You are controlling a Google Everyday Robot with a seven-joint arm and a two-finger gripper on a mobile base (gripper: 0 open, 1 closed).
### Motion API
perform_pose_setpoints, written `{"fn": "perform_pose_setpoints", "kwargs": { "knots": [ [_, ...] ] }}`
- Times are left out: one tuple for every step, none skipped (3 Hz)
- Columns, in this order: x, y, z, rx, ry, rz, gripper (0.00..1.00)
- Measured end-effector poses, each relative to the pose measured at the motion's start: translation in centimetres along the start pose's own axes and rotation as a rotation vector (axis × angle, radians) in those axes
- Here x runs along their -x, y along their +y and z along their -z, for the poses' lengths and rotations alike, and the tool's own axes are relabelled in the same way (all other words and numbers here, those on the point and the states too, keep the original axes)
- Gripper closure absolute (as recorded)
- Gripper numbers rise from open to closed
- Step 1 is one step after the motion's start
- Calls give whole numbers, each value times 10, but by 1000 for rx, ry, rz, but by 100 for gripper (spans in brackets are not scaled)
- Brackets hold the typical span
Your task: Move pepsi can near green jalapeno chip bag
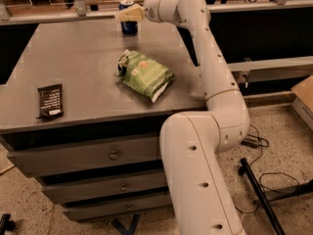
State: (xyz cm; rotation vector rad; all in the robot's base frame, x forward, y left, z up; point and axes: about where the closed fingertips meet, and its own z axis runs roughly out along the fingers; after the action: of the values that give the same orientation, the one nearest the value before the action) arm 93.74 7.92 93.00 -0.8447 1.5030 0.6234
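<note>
The pepsi can (129, 27) stands upright at the far edge of the grey cabinet top (73, 62), dark blue with a silver top. My gripper (128, 14) reaches in from the right at the can's height and covers its middle. The green jalapeno chip bag (145, 75) lies flat near the middle right of the top, well in front of the can, with its white edge toward the front.
A flat black wrapper (50, 101) lies near the front left edge. The cabinet has drawers (113, 155) below. My white arm (215, 77) runs along the cabinet's right side. Cables (264, 180) lie on the floor at the right. A rail (58, 17) runs behind the cabinet.
</note>
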Motion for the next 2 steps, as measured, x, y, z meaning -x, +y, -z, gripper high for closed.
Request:
{"fn": "perform_pose_setpoints", "kwargs": {
  "knots": [
    [0,1,-3,-1,7,-1,0],
    [6,-19,17,-64,42,4,0]
  ]
}}
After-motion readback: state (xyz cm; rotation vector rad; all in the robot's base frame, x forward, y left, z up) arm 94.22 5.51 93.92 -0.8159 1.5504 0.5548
